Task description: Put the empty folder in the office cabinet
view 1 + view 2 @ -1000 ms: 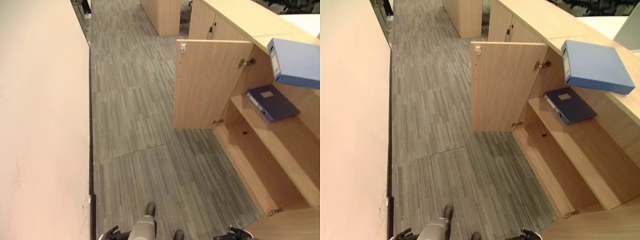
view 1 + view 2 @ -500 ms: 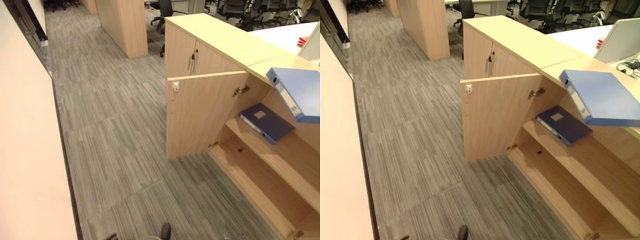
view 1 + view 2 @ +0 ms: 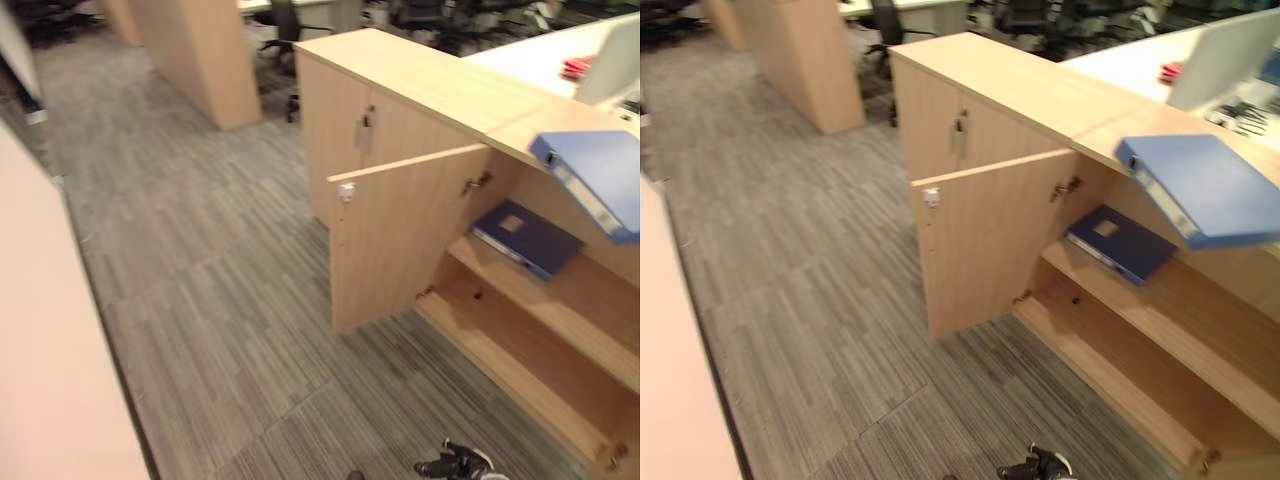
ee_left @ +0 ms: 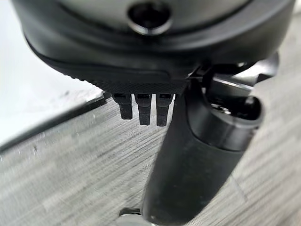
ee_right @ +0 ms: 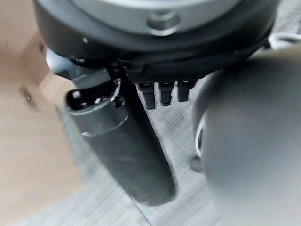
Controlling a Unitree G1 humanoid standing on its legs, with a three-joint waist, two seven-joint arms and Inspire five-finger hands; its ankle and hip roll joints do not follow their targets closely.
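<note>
A light blue folder [image 3: 1200, 190] lies on top of the wooden office cabinet [image 3: 1020, 85], its end sticking out over the open compartment. A dark blue folder [image 3: 1120, 243] lies flat on the upper shelf inside. The cabinet door [image 3: 400, 240] stands open toward me; the lower shelf [image 3: 520, 370] is bare. My right hand [image 3: 455, 465] hangs low at the bottom edge, far from both folders, fingers relaxed and holding nothing. In its wrist view my left hand [image 4: 197, 160] hangs over the carpet, fingers straight, nothing in it. The right hand [image 5: 127, 150] also hangs beside the cabinet's wood.
Grey carpet [image 3: 200, 260] stretches in front of the cabinet. A pale wall [image 3: 50, 380] runs along the left. The neighbouring cabinet door [image 3: 365, 130] is closed. Another wooden unit [image 3: 200, 60] and office chairs [image 3: 285, 25] stand at the back.
The whole picture has shifted, so the camera moved, showing more of the cabinet top and room. My right hand now shows at the bottom edge. The folders stay put.
</note>
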